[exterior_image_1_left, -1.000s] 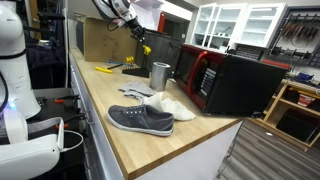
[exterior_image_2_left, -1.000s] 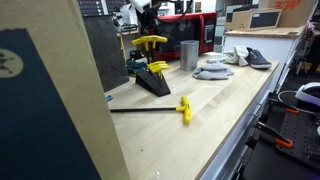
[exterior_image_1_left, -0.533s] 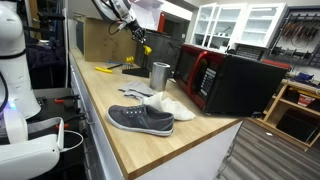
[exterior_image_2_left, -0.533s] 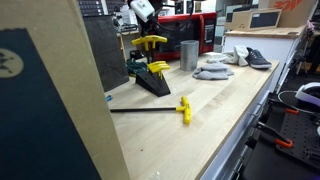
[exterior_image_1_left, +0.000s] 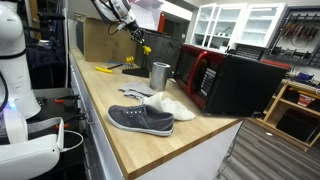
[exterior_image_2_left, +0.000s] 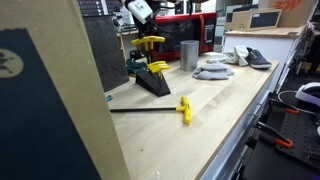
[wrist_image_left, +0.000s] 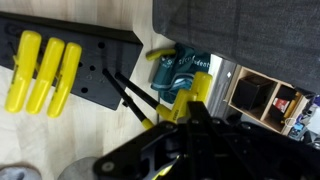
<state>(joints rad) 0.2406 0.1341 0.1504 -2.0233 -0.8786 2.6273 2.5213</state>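
1. Currently the pincer hangs high in the upper middle of the frame, well above the wooden tabletop. As far as the wrist view shows, it is shut just above a yellow-handled hex key, whose yellow shows behind the dark fingers.
2. In an exterior view the same key shows as a yellow crossbar just under the pincer. It is above the black rack and its shaft still stands in it.
3. The rack stands on the tabletop toward the upper left of the wrist view, with three other yellow handles side by side in it.
4. One long key lies loose on the tabletop, lower centre of the frame, well apart from the rack.
5. A metal cup stands right of the rack. Further right are a grey shoe and a red-and-black microwave, both away from the pincer.
6. Judged from this, two tall keys are still standing in the rack, three more sit there, and the loose one is untouched.
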